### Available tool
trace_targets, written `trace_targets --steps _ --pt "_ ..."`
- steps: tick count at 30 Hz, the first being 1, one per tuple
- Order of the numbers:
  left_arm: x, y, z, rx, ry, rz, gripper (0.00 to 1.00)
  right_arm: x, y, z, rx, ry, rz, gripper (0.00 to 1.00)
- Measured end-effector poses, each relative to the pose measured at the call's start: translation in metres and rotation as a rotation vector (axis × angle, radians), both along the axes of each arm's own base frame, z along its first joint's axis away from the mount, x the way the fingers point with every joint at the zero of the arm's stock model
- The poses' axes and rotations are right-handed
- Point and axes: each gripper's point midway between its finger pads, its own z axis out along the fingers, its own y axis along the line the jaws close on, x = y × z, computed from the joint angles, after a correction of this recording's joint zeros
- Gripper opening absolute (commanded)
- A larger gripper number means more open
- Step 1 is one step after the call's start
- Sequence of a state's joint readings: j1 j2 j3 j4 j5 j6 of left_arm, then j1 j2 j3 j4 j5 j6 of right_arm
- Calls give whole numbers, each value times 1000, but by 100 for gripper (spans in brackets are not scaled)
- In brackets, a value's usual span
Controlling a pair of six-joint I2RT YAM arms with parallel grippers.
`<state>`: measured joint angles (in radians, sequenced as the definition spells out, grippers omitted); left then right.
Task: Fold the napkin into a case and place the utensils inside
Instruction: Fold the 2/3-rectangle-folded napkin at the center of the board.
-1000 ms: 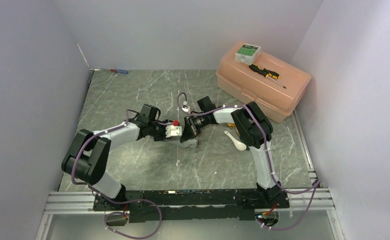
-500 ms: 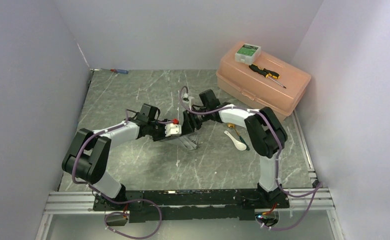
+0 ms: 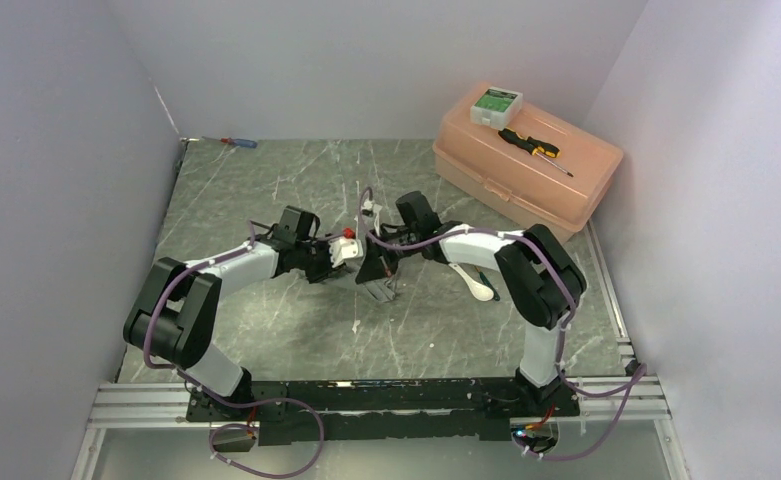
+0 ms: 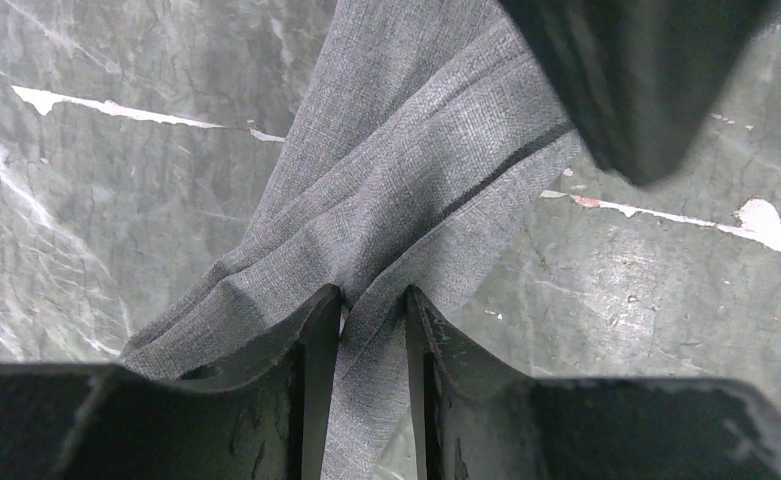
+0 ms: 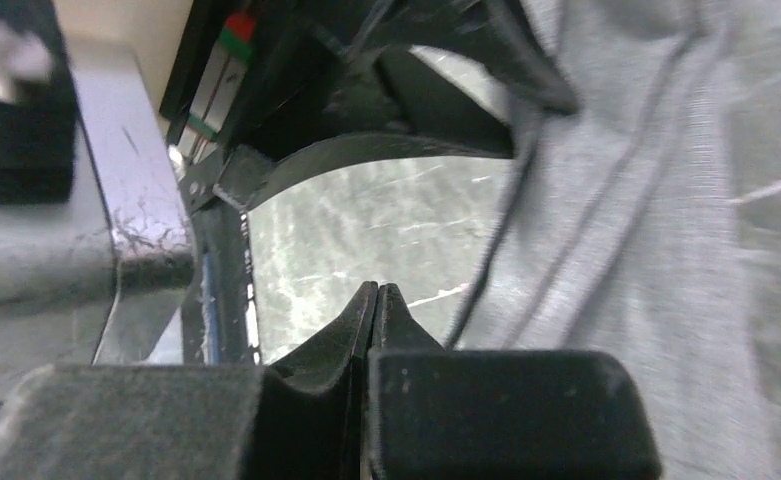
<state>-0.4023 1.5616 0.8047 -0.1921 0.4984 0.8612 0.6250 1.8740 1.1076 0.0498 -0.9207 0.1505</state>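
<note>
The grey napkin (image 3: pixel 384 288) hangs bunched in long folds between the two grippers at the table's middle. My left gripper (image 3: pixel 358 256) is part open around a fold of it; in the left wrist view the cloth (image 4: pixel 416 180) runs between the fingers (image 4: pixel 373 300). My right gripper (image 3: pixel 374 268) is next to it, and its fingers (image 5: pixel 376 292) are pressed together with no cloth showing between them. The napkin (image 5: pixel 656 220) is just beside them. The white spoon (image 3: pixel 479 286) lies on the table under the right forearm. The gold spoon is hidden.
A peach plastic box (image 3: pixel 566 190) stands at the back right, with a black-and-yellow screwdriver (image 3: pixel 534 147) and a small white-and-green box (image 3: pixel 496 100) on its lid. A red-and-blue screwdriver (image 3: pixel 238 143) lies at the far left corner. Walls close in both sides.
The right arm has swung its elbow out to the right and raised its forearm. Its gripper has shifted left beside the napkin. The left gripper has stayed on the cloth.
</note>
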Motion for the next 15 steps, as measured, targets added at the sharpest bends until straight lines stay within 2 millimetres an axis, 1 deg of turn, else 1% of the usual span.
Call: trace_targets --steps 4,7,10,11,13,14,15 --pt "0 0 1 -11 26 41 34 -22 8 -7 15 41 75 0" --pt "1 0 1 -21 48 74 33 -28 6 -10 20 54 94 0" --pt "3 0 2 -29 62 100 32 -30 4 -13 13 43 105 0" --pt "4 0 2 -29 66 106 32 -30 2 -15 6 32 103 7" --pt "4 0 1 -32 77 120 32 -33 -6 -20 -26 11 81 24" --pt "4 0 0 -32 83 124 32 -35 -11 -22 -43 2 67 30" --pt "4 0 0 -32 87 127 32 -38 -17 -24 -65 -9 49 32"
